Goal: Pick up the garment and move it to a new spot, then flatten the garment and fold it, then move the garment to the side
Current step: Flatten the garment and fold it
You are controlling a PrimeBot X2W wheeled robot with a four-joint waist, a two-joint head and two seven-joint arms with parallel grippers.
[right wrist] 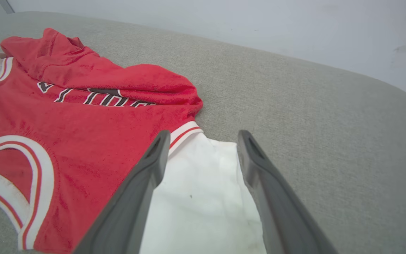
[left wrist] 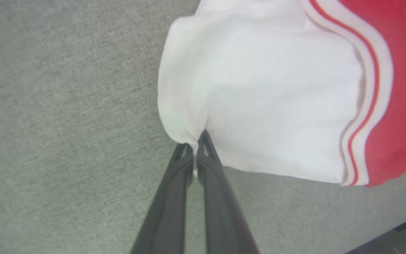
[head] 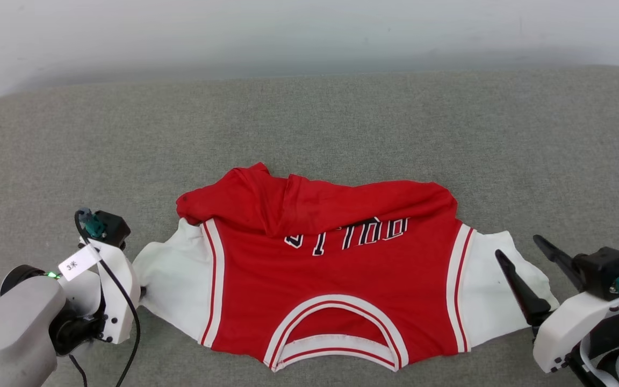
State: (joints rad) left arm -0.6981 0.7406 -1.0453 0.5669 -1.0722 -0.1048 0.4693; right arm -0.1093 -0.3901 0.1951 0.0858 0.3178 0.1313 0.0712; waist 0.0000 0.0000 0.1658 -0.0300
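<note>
Red and white, the garment (head: 336,269) lies spread on the grey fabric bench (head: 309,118), midway along the near edge, with its collar (head: 336,333) toward that edge. Note that the hem is folded back over part of the dark chest lettering (head: 363,234). The left gripper (left wrist: 195,141) has its jaws closed on the rim of the left white sleeve (left wrist: 259,88). The right gripper (right wrist: 203,135) holds its jaws wide over the right white sleeve (right wrist: 203,211), gripping nothing.

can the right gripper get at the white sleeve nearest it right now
Probably yes: the right gripper is open, its fingers spread over the garment's white sleeve on that side, with nothing lying between them.
</note>
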